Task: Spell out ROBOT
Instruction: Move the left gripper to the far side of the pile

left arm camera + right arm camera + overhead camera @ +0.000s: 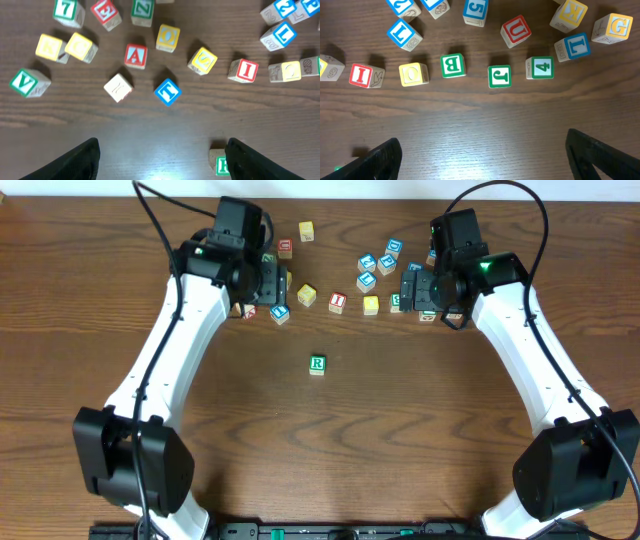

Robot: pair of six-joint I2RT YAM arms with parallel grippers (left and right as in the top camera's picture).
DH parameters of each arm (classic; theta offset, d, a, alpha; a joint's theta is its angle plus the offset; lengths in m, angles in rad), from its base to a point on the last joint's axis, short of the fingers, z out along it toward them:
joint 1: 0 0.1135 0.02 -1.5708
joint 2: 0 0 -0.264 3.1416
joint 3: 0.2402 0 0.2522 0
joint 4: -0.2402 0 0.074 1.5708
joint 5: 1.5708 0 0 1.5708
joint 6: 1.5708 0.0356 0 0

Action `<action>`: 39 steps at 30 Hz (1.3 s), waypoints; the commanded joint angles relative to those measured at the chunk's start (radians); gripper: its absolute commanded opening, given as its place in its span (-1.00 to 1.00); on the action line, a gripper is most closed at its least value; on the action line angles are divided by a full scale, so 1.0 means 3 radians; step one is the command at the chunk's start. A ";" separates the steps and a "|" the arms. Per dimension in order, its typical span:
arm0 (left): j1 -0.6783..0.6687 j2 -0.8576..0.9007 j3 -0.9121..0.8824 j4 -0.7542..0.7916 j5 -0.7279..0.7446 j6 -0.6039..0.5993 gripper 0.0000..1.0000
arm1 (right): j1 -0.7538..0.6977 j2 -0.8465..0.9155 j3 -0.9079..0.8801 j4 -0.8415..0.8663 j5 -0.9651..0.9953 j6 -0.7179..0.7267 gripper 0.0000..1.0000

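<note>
Left gripper (162,157): jaws wide apart, nothing between them, over bare wood.
Right gripper (485,155): jaws spread fully, empty, also above bare wood.
T cube (167,91): blue letter, ahead of the left gripper, standing apart from its neighbours and turned corner-on.
Left-side O cube (168,37): yellow face, beyond the T cube, near a red A cube (135,55).
B cube (453,65): green letter, ahead of the right gripper, in a loose row.
Right-side O cube (413,74): yellow face, just beside the B cube, between it and a red I cube (360,75).
Row past B: a green J cube (499,76), then a green 4 cube (540,67).
R cube (317,364): green letter, alone on open wood, well apart from the scatter and nearer the arm bases.
Table (400,440): dark brown wood, grain running side to side, a soft sheen of light under each wrist.
Room: only a pale strip (90,188) beyond the table's far edge; what it is cannot be told.
</note>
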State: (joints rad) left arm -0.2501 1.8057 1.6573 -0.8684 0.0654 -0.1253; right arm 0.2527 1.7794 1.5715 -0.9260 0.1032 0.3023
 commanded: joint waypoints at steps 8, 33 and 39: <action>0.0010 0.0492 0.0581 0.0042 0.0020 0.0209 0.54 | 0.0005 0.0005 0.0060 0.0000 0.0034 -0.0037 0.99; -0.0060 0.1235 0.1380 -0.0189 0.0020 0.0243 0.45 | 0.0005 0.0005 0.0060 -0.0003 0.0036 -0.0037 0.98; -0.0060 0.1286 0.1375 -0.0113 0.0019 0.0244 0.44 | 0.0005 0.0005 0.0060 -0.0003 0.0036 -0.0037 0.99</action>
State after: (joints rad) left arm -0.2695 2.1666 2.0502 -0.9070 0.0700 -0.0696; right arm 0.2527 1.7794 1.5715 -0.9264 0.1032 0.3023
